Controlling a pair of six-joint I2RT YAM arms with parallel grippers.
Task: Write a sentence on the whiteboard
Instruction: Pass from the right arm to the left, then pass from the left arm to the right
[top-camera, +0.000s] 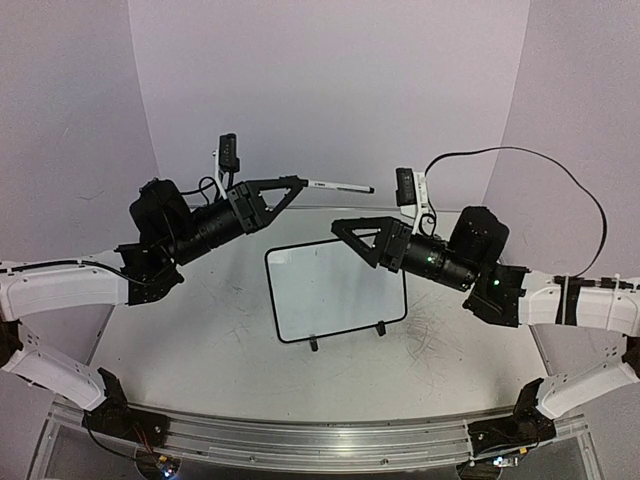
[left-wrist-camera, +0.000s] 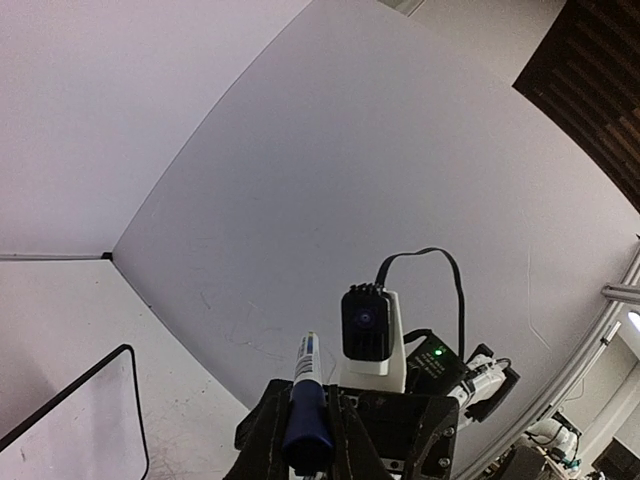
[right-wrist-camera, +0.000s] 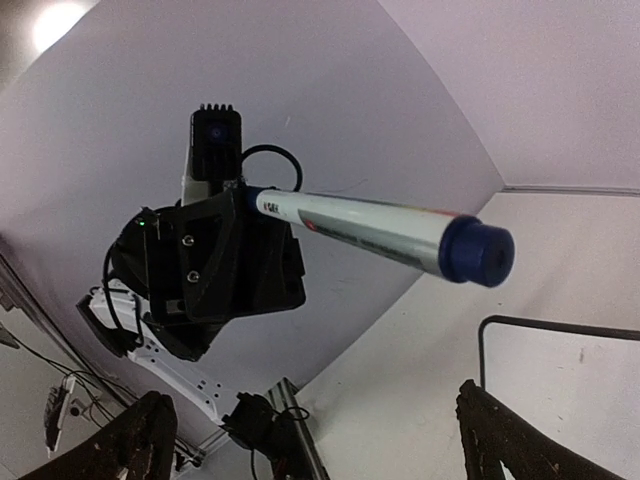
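Blue-capped marker (top-camera: 340, 186) is clamped in the left end effector (top-camera: 298, 187), upper centre of the frame; the right end effector (top-camera: 342, 233) is spread wide, holding nothing, beside the whiteboard (top-camera: 335, 292) propped at centre on the counter (top-camera: 200, 350).

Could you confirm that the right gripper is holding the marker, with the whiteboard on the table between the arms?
Not quite: the left gripper holds the marker, as the top external view shows; the right gripper stands open and empty. The whiteboard is on the table between the arms.
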